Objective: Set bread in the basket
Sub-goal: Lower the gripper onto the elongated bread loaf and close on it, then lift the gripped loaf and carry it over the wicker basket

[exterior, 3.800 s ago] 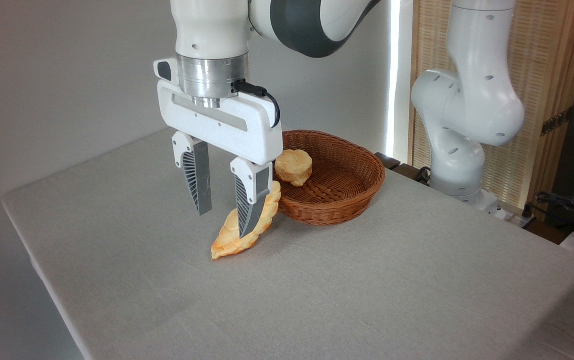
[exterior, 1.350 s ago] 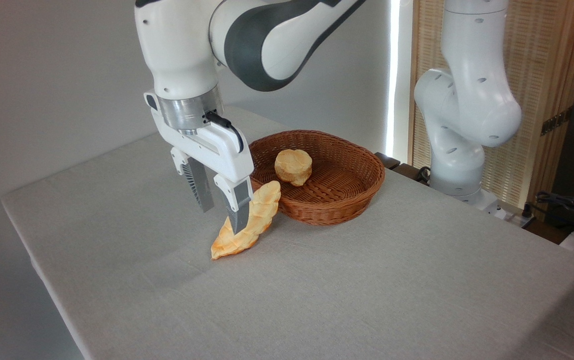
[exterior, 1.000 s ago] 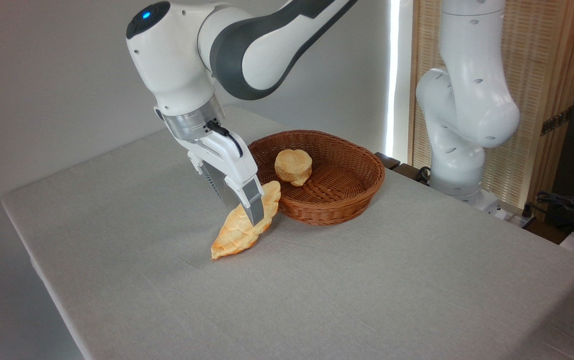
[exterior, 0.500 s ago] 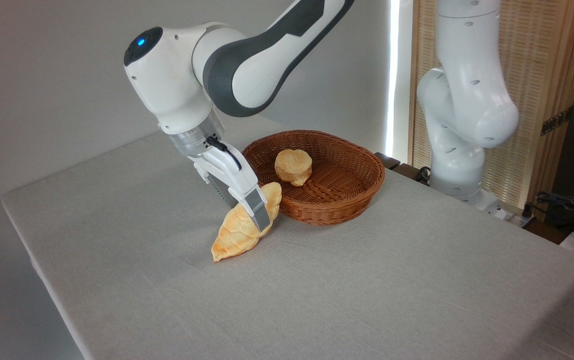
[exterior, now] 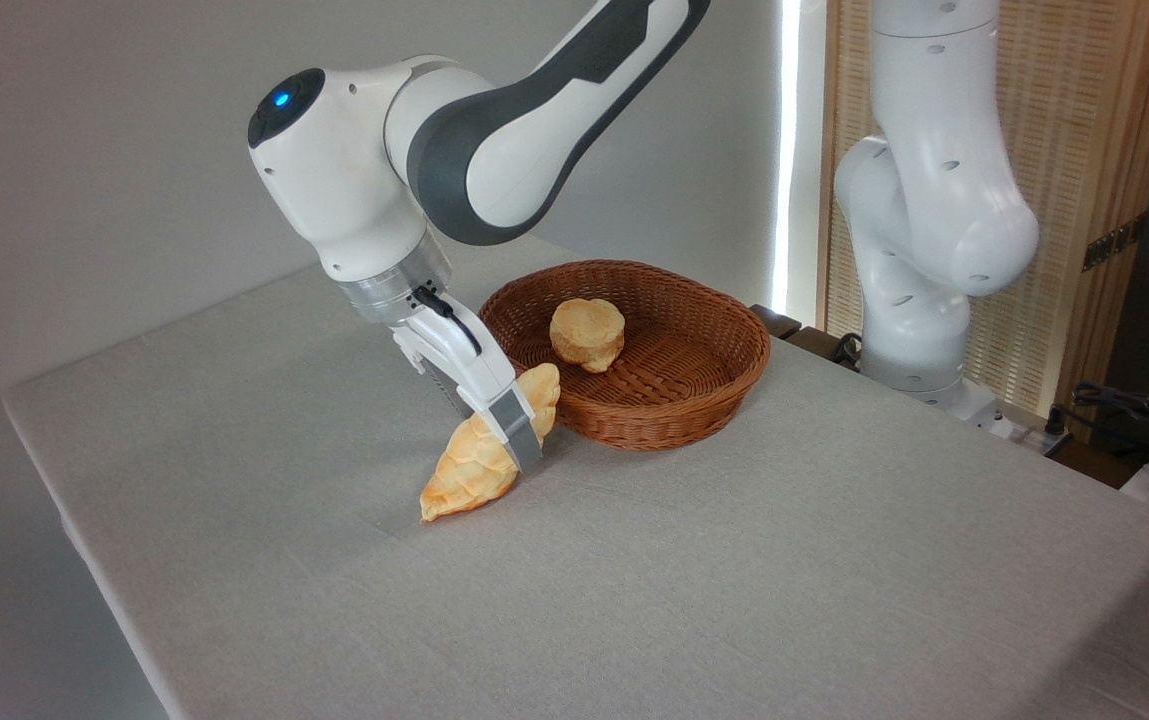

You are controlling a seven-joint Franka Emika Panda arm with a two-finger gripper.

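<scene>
The bread (exterior: pixel 479 462) lies on the counter (exterior: pixel 734 560), its far end touching the basket (exterior: pixel 669 400) wall. The end effector (exterior: pixel 519 450) straddles it, tilted; the far finger is partly hidden, so its width is unclear. Grasping step: close, lift over the rim.

Bread (exterior: pixel 474 465): you see the braided loaf lying on the table (exterior: pixel 734 560), far end touching the basket's outer wall.
Gripper (exterior: pixel 519 448): tilted, straddling the loaf's middle; you cannot tell whether it grips.
Basket (exterior: pixel 704 385): holds a small round bun (exterior: pixel 587 333).
</scene>
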